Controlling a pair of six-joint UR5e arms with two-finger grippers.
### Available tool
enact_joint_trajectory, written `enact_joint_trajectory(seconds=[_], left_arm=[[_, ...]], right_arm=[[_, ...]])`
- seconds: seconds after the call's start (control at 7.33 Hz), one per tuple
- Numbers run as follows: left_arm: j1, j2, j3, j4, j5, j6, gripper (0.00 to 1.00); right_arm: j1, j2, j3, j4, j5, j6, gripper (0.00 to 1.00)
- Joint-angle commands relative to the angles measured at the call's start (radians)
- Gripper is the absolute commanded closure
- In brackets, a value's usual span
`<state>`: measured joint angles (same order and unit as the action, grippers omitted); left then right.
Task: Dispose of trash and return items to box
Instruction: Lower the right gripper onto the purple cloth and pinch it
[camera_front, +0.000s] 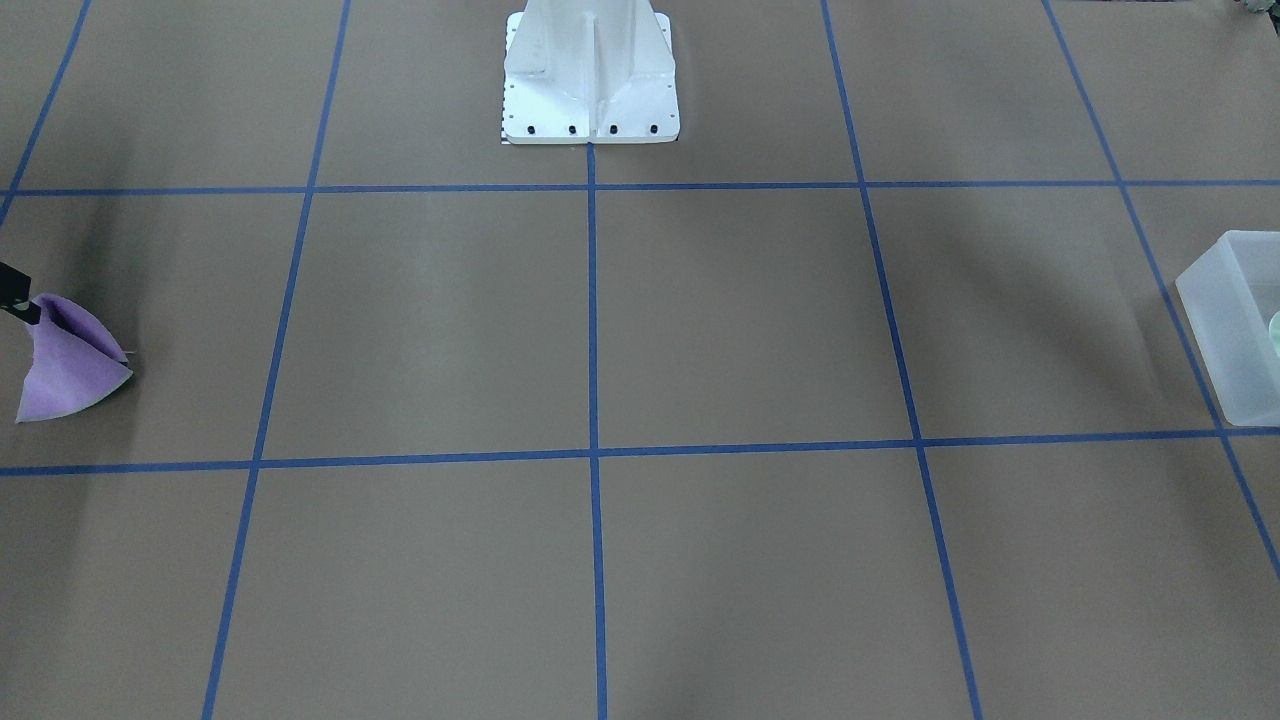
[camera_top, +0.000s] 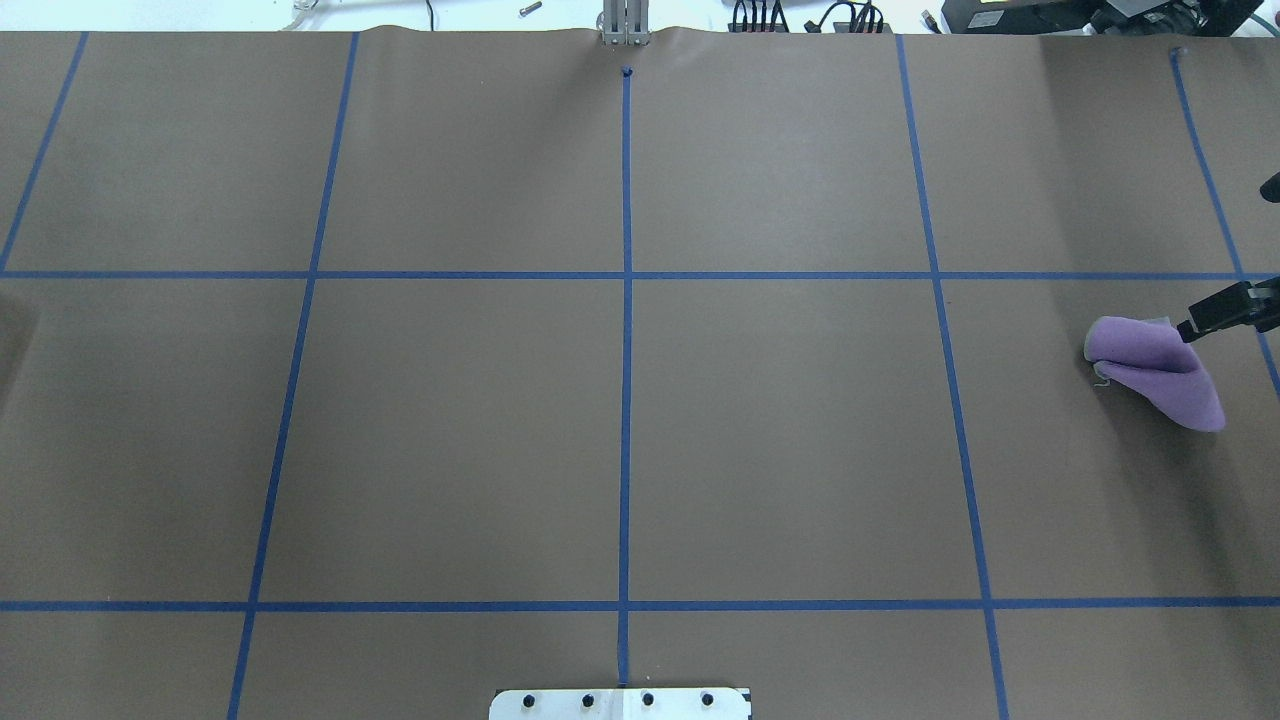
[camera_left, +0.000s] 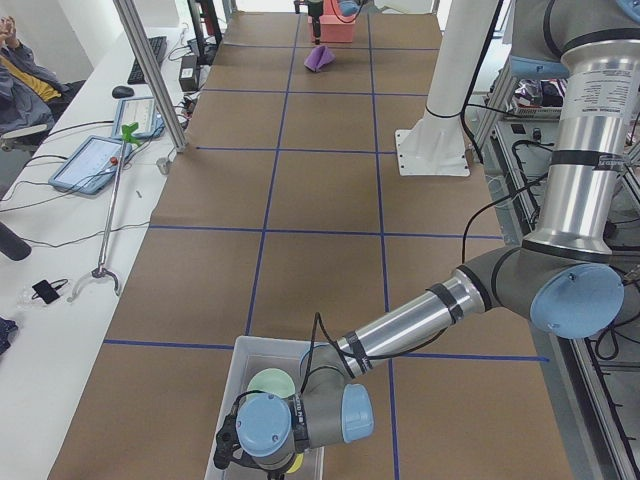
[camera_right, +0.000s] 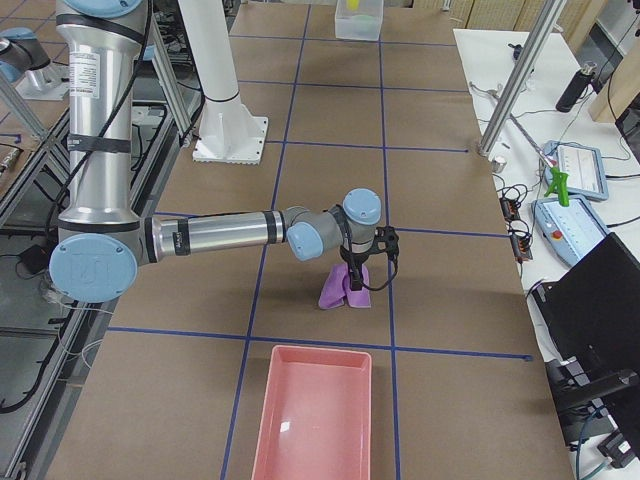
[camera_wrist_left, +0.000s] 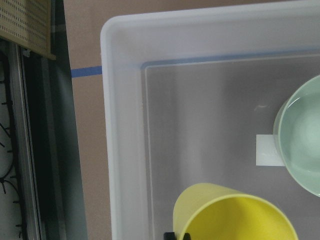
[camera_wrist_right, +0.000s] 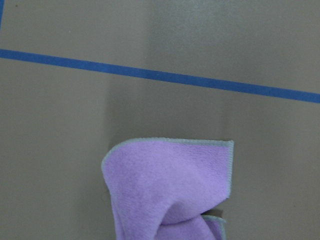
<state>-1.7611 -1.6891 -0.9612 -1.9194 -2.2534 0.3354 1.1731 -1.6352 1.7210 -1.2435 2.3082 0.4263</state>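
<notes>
The translucent white box sits at the table's left end and also shows in the front view. Inside it are the mint-green bowl and the yellow cup. My left gripper hangs over the box, its fingertips closed on the cup's rim. My right gripper is open above a purple cloth. The cloth lies bunched up on the table.
A pink tray lies on the table just beyond the purple cloth at the right end. The white robot base stands at mid table. Blue tape lines cross the brown table cover.
</notes>
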Motion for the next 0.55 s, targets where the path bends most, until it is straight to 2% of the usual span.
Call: enact_joint_trajectory(seconds=[0.0,0.27,0.41], left_arm=[[0.000,-0.001,-0.007,0.000,0.000,-0.001,0.19],[0.000,-0.003,-0.008,0.000,-0.001,-0.013,0.17],[0.000,-0.003,-0.010,-0.001,-0.006,-0.036,0.17]], right_arm=[[-0.073,-0.008,-0.006,0.102,-0.033,0.138,0.00],[-0.073,-0.044,-0.003,0.104,-0.032,0.135,0.01],[-0.073,-0.045,0.002,0.104,-0.032,0.156,0.96]])
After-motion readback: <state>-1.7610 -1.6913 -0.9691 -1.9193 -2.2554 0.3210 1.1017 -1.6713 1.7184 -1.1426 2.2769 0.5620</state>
